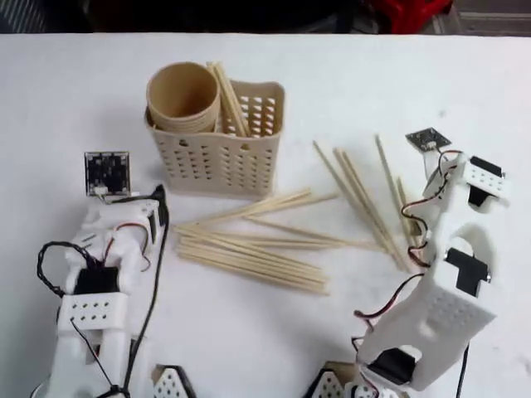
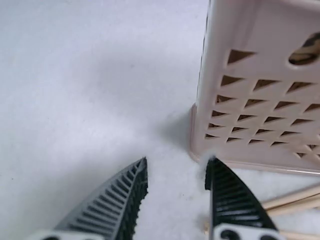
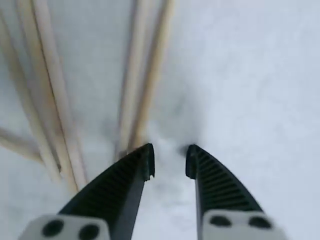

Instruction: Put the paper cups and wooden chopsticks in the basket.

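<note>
Basket [image 1: 217, 162]: paper cups [image 1: 182, 98] stacked in its 9 o'clock end.
Loose chopsticks [image 1: 249, 253]: on table, 5 o'clock of basket.
Left gripper [image 2: 175, 172]: jaws parted, empty.
Right gripper [image 3: 169, 160]: jaws narrowly parted, empty.

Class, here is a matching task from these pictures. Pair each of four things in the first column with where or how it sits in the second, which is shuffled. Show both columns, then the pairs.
Column one:
1. paper cups
2. loose chopsticks
3. left end effector
4. right end effector

Column two:
A. open, beside a bottom corner of the basket
B. open, at the near ends of two chopsticks
C. stacked inside the basket
D. lying flat on the table between the arms

Pairs: 1-C; 2-D; 3-A; 4-B.
</note>
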Available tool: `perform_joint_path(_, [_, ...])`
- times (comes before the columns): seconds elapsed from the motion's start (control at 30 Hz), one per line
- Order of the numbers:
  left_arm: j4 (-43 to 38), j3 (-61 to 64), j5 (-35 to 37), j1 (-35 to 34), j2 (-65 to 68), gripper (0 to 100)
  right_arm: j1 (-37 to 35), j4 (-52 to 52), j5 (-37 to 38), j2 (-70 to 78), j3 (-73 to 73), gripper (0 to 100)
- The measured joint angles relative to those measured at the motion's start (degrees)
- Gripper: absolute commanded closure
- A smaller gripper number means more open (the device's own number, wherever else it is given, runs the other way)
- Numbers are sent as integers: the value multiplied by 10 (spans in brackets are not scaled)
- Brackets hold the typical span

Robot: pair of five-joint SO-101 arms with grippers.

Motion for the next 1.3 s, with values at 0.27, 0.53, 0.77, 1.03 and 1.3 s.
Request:
perform_joint_path(0.27, [0, 0, 0, 0, 0, 797, -1, 18, 2, -19, 3, 875])
perform_joint_path(0.53, [0, 0, 0, 0, 0, 797, -16, 49, 0, -68, 40, 875])
perform_joint_path(0.77, [0, 0, 0, 0, 0, 797, -25, -18, 0, -69, 84, 875])
perform_joint_path(1.03, [0, 0, 0, 0, 0, 797, -5, -23, 0, -29, 48, 917])
perform_joint_path(1.3, [0, 0, 0, 0, 0, 797, 5, -23, 1, 23, 1, 982])
